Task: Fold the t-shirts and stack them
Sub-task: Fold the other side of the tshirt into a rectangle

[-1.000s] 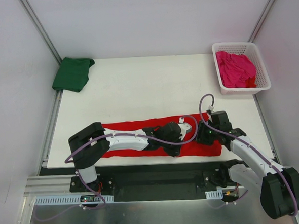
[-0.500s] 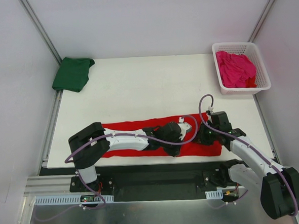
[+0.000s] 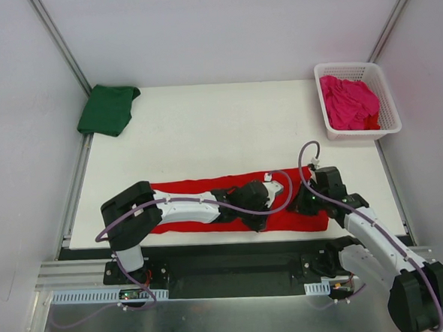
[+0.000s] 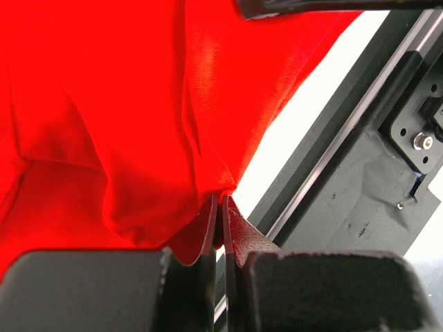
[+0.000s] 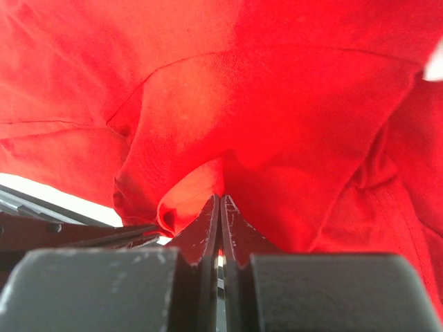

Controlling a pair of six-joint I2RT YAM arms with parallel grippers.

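The red shirt [image 3: 193,186] lies lengthwise along the near edge of the table [image 3: 204,129]. The left gripper [image 4: 221,202] pinches its near hem mid-length. The right gripper [image 5: 220,200], also closed tight, probably pinches the shirt inward of its right end.

The wide middle of the table [image 3: 220,136] is bare from the red t-shirt [image 3: 208,186] up to the far wall [image 3: 221,30], so there is free room to pass. Along the near edge the way is blocked. The red t-shirt lies there as a long strip, and the left arm [image 3: 183,208] reaches low over it toward the right arm [image 3: 368,228].

The green t-shirt [image 3: 107,109] takes the far left corner. The white basket [image 3: 387,111] with the pink t-shirt [image 3: 349,102] takes the far right corner. The left wall [image 3: 17,148] and right wall [image 3: 435,85] stand close at both sides.
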